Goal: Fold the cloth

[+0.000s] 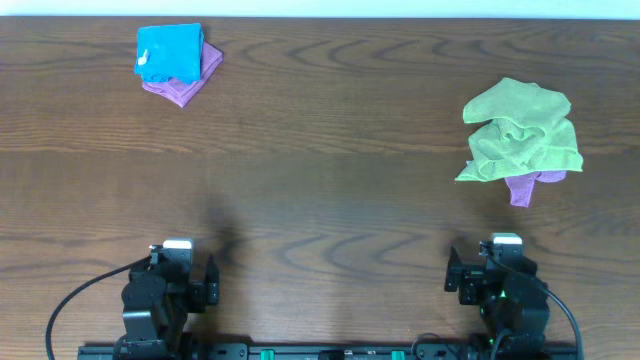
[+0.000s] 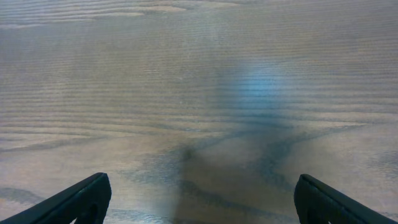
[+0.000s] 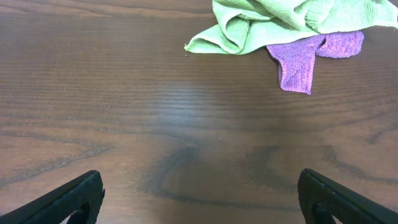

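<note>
The cloth (image 1: 520, 130) lies rumpled at the far right of the table (image 1: 320, 200), partly over a purple cloth (image 1: 522, 188). The left end effector (image 2: 200, 199) and the right end effector (image 3: 200, 198) rest released and empty, as no fold is started.

I am reading no text, number or brand in any of the three views. I am only seeing a small white tag (image 1: 146, 58) at the left edge of the blue cloth (image 1: 172, 50), too small to show any print.
</note>
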Motion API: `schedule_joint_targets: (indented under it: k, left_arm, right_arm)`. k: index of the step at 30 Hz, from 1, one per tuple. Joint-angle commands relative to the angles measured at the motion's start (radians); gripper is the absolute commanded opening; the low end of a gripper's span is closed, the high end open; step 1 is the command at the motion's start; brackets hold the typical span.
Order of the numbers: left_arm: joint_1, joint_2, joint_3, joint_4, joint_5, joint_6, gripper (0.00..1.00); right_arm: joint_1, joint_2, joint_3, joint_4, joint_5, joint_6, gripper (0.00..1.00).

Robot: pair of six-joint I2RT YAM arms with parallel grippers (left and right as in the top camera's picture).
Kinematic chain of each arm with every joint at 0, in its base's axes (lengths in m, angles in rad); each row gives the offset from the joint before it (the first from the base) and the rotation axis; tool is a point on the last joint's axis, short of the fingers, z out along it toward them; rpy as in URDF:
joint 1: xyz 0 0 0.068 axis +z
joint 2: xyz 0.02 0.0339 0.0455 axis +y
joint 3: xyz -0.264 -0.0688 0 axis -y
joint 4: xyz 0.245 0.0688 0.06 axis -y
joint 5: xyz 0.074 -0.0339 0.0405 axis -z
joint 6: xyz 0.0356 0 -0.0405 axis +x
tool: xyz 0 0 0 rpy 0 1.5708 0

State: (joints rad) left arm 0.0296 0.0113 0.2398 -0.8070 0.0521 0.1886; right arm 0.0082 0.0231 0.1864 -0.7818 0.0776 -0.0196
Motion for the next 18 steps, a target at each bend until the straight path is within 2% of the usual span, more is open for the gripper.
schedule_joint_targets:
  k: [1,15,18]
  left_arm:
    - [-0.004,-0.007,-0.004,-0.005,-0.007,0.017,0.95]
    - [-0.004,-0.007,-0.004,-0.006,-0.007,0.017,0.95]
    - [-0.004,-0.007,-0.004,-0.005,-0.007,0.017,0.95]
  right_arm:
    - [-0.009,-0.014,-0.011,0.0,-0.007,-0.015,0.99]
    - [-0.009,-0.014,-0.011,0.0,-0.007,-0.015,0.99]
    - [-0.009,-0.01,-0.009,0.036,-0.007,0.034,0.99]
